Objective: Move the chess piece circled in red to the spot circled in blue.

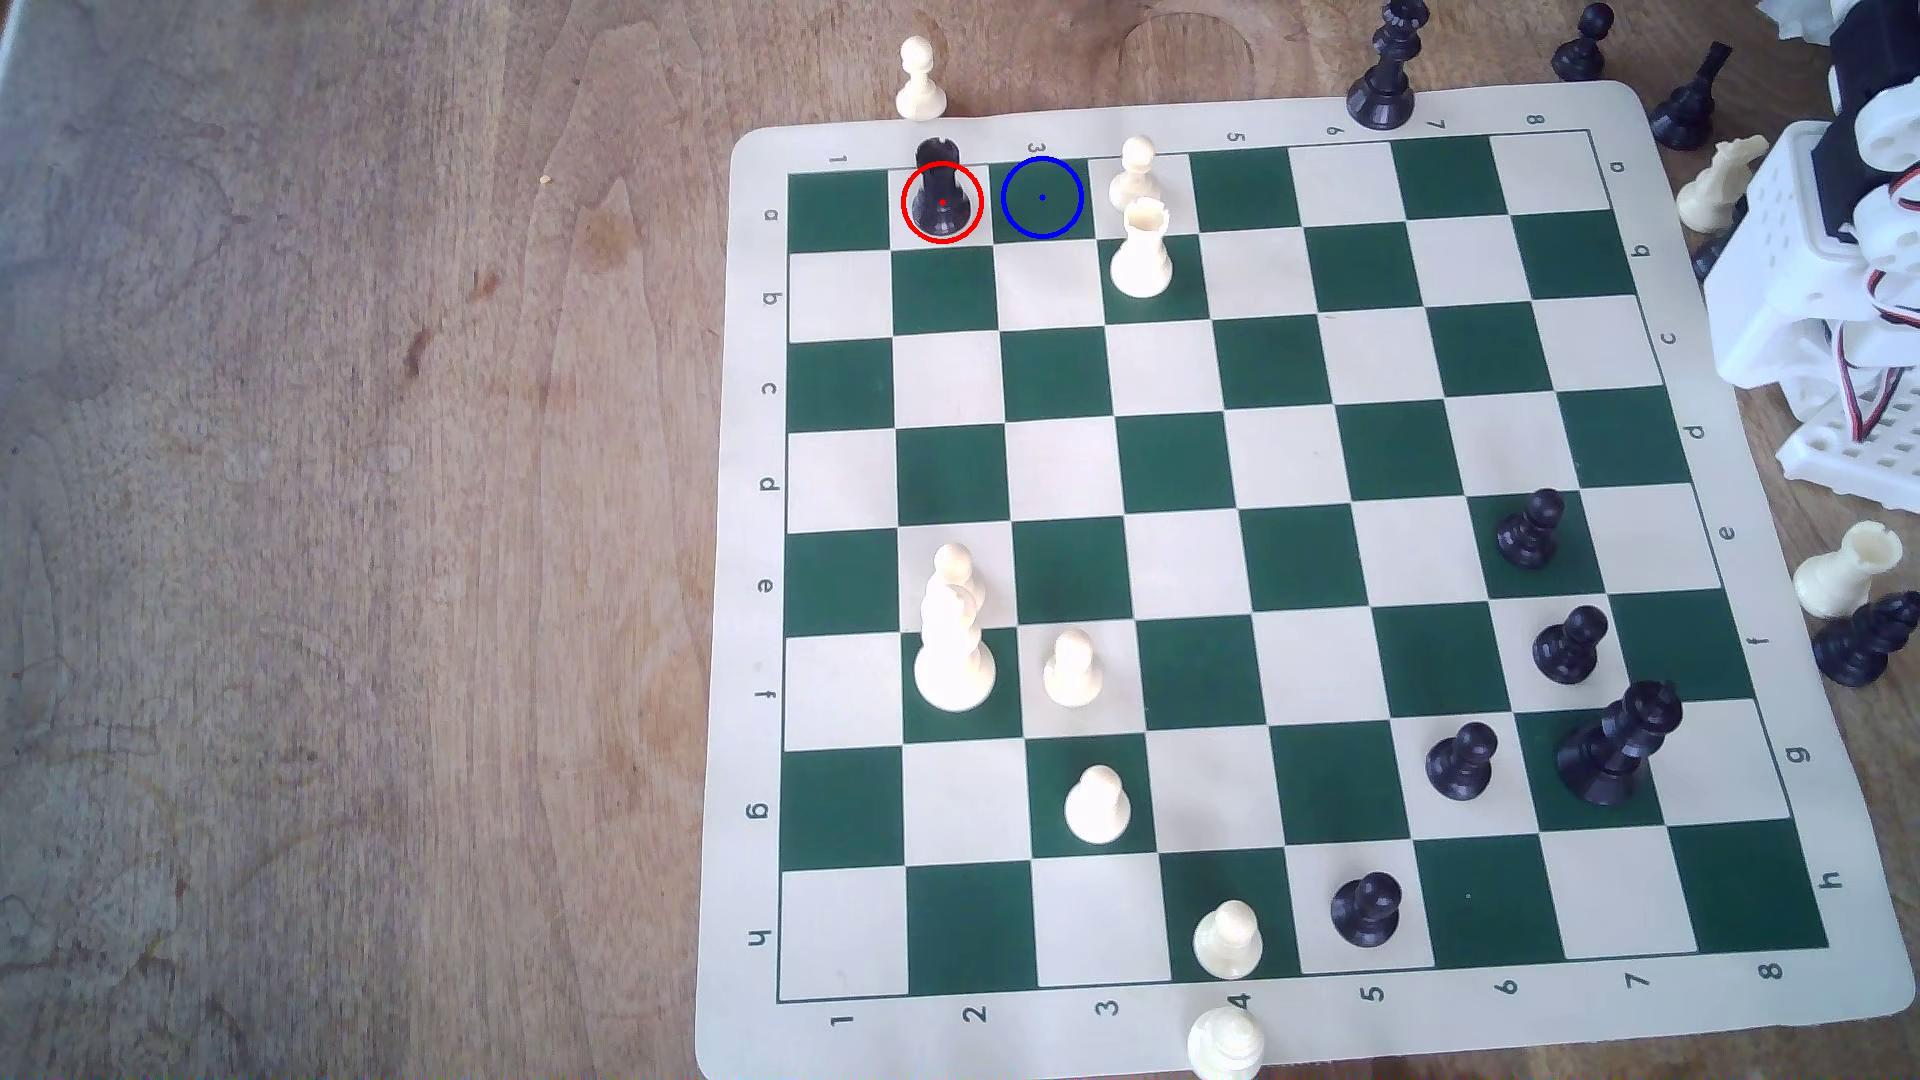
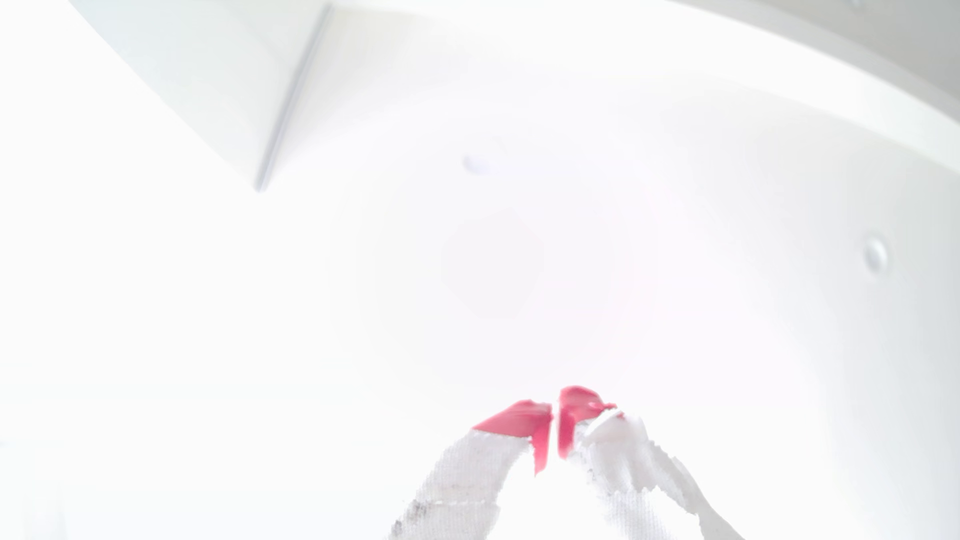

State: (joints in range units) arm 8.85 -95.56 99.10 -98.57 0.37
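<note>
Far across the board from the claw (image 2: 555,415), whose red tips are pressing together on nothing, the chess piece (image 1: 940,187) is standing beside the spot (image 1: 1042,197); the cream pawn (image 1: 1135,171) is risking a knock.

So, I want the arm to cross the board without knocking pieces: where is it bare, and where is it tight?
The board's middle rows c and d are bare. The blue-ringed spot is free but tight: the black rook borders it on the exterior view's left, a cream pawn and cream rook on the right.
</note>
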